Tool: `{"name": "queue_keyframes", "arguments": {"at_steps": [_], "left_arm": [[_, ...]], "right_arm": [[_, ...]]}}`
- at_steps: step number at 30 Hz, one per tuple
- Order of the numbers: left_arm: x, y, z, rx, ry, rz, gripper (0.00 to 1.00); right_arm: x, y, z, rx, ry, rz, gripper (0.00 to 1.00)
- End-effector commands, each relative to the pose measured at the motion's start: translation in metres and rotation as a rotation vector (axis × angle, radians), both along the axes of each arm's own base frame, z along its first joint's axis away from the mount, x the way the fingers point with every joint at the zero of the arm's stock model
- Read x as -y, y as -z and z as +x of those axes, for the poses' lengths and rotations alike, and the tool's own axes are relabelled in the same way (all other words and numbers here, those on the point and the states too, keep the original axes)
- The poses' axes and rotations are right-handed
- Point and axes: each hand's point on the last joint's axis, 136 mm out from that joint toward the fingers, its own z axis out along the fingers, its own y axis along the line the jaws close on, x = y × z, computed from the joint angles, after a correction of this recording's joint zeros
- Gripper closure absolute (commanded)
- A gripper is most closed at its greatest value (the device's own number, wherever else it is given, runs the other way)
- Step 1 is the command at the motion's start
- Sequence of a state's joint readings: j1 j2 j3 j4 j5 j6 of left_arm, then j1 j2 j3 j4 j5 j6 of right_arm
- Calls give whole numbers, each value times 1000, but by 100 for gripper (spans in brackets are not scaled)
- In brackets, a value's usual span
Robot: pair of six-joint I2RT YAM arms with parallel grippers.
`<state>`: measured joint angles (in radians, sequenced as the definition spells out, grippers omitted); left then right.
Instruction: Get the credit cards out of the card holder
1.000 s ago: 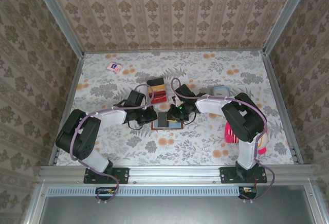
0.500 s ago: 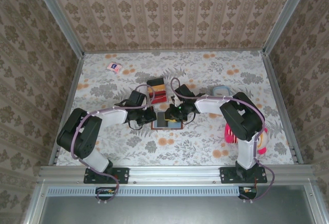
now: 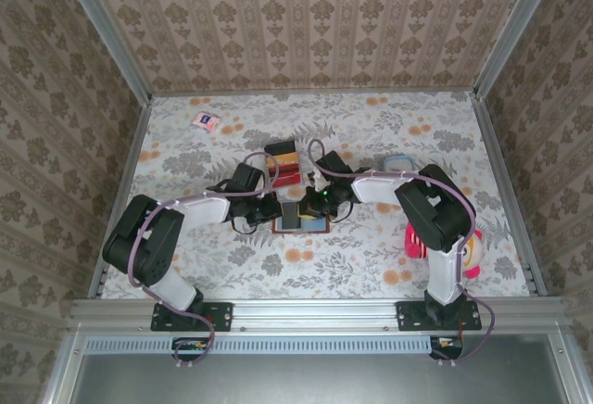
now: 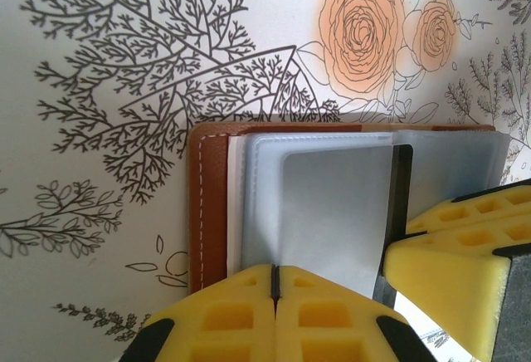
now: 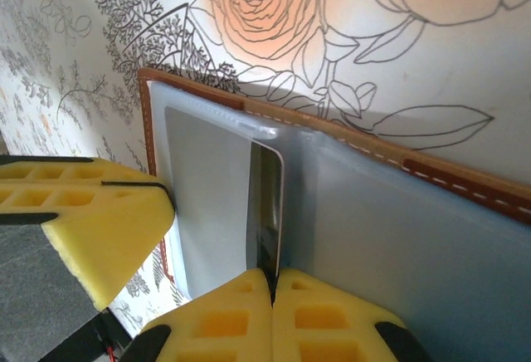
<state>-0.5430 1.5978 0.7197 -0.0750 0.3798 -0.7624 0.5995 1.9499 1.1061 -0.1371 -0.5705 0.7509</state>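
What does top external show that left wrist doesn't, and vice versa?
Top external adds both arms whole, the pink-and-white packet far left, the red-and-orange tray just beyond the card holder, and a pale blue container to the right.
Left wrist adds detail: white stitching on the brown cover, the clear sleeve, and a dark credit card edge running to the shut right jaws.
Both: the card holder lying open on the floral cloth, left jaws and right jaws meeting over it.

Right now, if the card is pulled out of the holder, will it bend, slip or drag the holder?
The card looks thin with a straight edge, so probably stiff and light. Its glossy face may slip in the right gripper. The holder, also thin, may drag along unless the left gripper pins it.
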Motion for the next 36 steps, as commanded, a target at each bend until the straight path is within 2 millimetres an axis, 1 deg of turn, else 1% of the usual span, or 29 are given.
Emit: {"name": "queue_keyframes", "arguments": {"at_steps": [1, 3, 6, 10, 12, 15, 18, 21, 24, 27, 28, 32, 34, 36], "left_arm": [[-23, 32, -22, -86, -2, 129, 100], [-23, 30, -21, -81, -3, 127, 98], [-23, 27, -20, -71, -6, 123, 93], [-19, 20, -16, -54, -7, 106, 88], [-17, 16, -13, -45, -11, 92, 85], [-9, 4, -8, -19, -9, 51, 81], [-1, -15, -1, 14, -13, -5, 76], [7, -41, 6, 55, -23, -77, 66], [14, -68, 12, 111, -39, -153, 53], [17, -92, 16, 129, -58, -233, 46], [19, -101, 17, 142, -56, -267, 44], [24, -136, 19, 174, -50, -380, 28], [28, -150, 19, 185, -32, -435, 24], [32, -162, 19, 193, -20, -493, 22]], "right_arm": [[10, 4, -5, -24, 1, -25, 97], [15, 0, -8, -23, 1, -27, 98], [28, -5, -15, -19, -4, -45, 99], [42, -18, -20, 4, 3, -38, 100], [44, -28, -18, 30, 8, -7, 100], [41, -47, -16, 82, 10, 66, 100], [42, -65, -14, 137, 21, 125, 100], [46, -84, -12, 174, 42, 185, 100], [49, -111, -9, 220, 47, 265, 100], [52, -133, -4, 245, 47, 333, 100], [51, -141, -3, 252, 46, 366, 100], [45, -165, 3, 266, 48, 477, 100], [42, -175, 6, 276, 52, 520, 100], [40, -186, 8, 291, 56, 558, 100]]}}
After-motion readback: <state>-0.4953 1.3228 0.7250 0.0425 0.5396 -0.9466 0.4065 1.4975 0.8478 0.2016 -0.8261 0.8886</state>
